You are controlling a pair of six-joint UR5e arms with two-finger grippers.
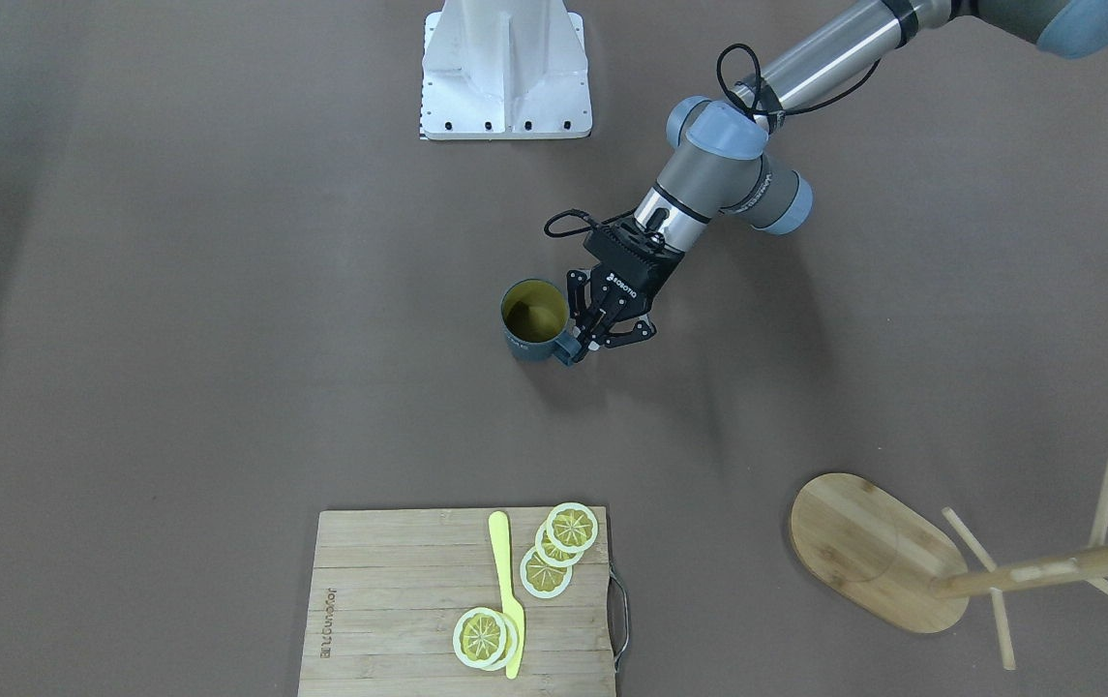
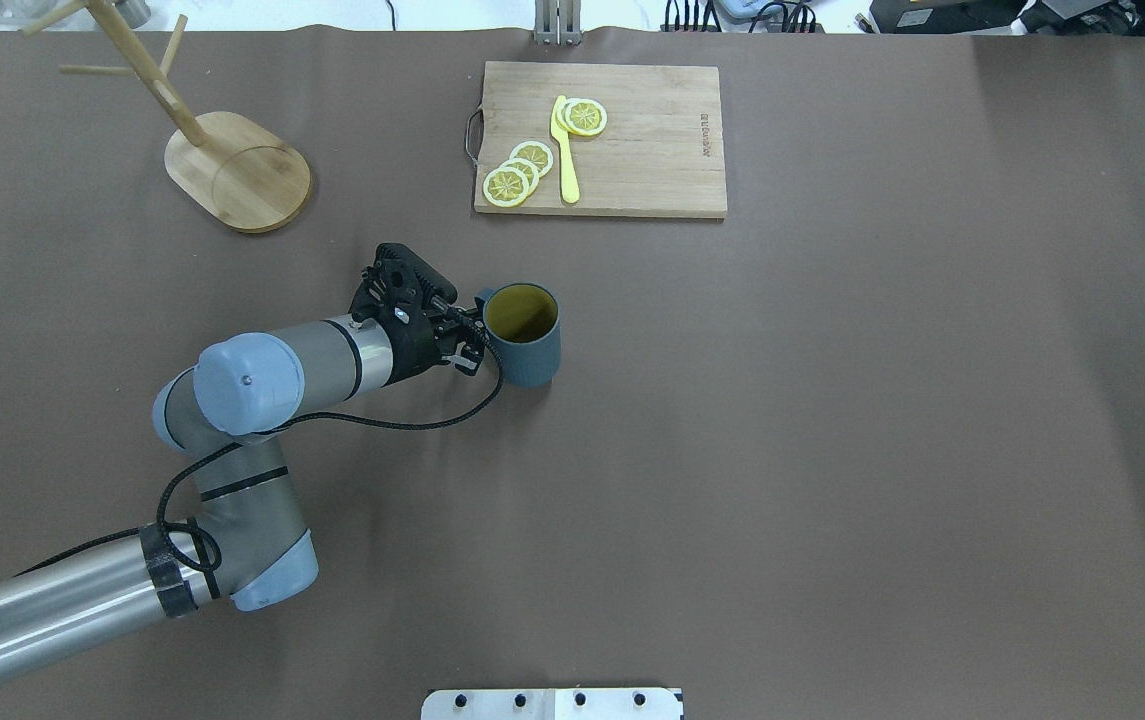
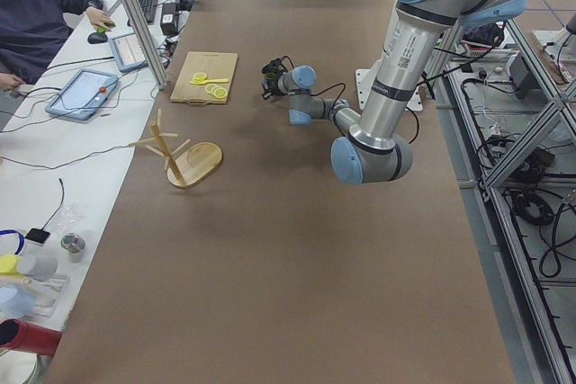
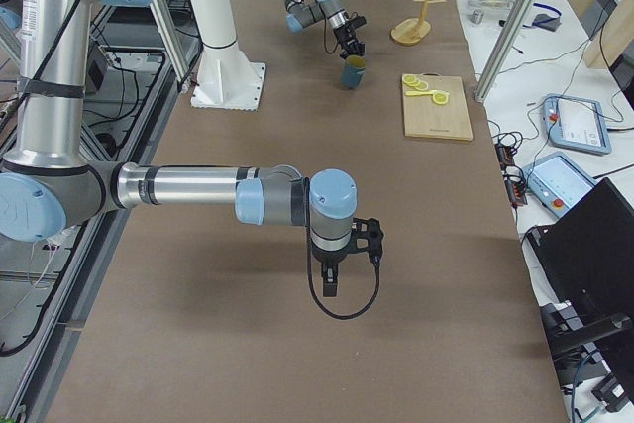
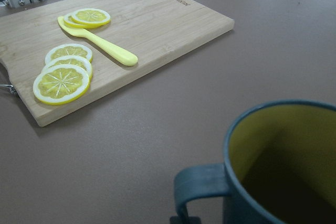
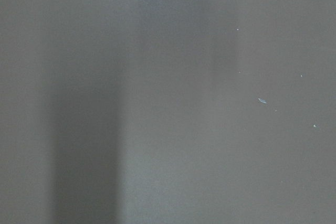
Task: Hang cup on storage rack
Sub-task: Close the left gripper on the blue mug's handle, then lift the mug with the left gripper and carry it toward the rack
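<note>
The slate-blue cup (image 2: 524,345) with its yellow-olive inside stands upright near the table's middle, also seen as the cup (image 1: 532,324). Its loop handle (image 5: 202,192) points toward my left gripper (image 2: 473,343), whose fingers look closed on that handle; the same left gripper (image 1: 580,345) shows beside the cup in the front-facing view. The bamboo storage rack (image 2: 242,170) stands upright at the far left, well away from the cup, its pegs bare. My right gripper (image 4: 333,282) hangs low over bare table far from both; it is wide open.
A slatted cutting board (image 2: 632,140) with lemon slices (image 2: 520,172) and a yellow knife (image 2: 564,150) lies at the far edge beyond the cup. The white robot base plate (image 1: 505,77) is at the near side. A person sits past the far edge (image 3: 40,15).
</note>
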